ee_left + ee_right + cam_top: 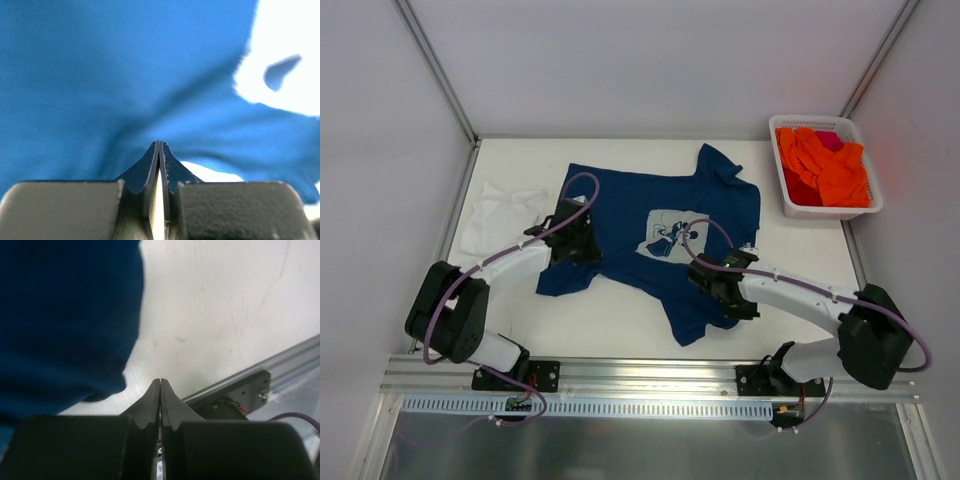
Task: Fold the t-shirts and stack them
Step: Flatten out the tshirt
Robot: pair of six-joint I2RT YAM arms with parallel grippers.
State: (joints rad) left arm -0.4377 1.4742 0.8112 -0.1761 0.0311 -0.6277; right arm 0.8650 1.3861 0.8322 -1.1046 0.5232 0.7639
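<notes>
1. The navy blue cotton t-shirt [630, 215] lies print-up mid-tabletop, skewed and not square to the arms. Its pale square cartoon print [670, 235] faces the camera.
2. The plain white t-shirt [500, 215] sits at the left, touching or just beside the navy one's left edge. It looks already folded, roughly.
3. The left pincer [159, 155] is fully closed and holds nothing. It is low over the left part of the navy cloth.
4. The right pincer [160, 390] is also closed and empty. It sits at the navy shirt's near-right edge, with cloth to one side and bare white tabletop [620, 320] beyond the tips.
5. My read on the step: getting hold of the navy shirt for its first fold, with the task partly done.
6. To do it well:
   - Open both pincers before descending; closed tips only drag the fabric.
   - Pinch one layer at an edge or seam, not mid-panel.
   - Take matching points on both sides so the crease comes out straight.
   - Smooth the rumpled flap near the left arm and the one pointing at the near edge before folding.
7. Risks: catching the white shirt along with the navy edge, or the cotton slipping out of a shallow pinch.
8. The white plastic basket [830, 211] of orange garments [825, 165] at far right is well apart, so ignore it.
</notes>
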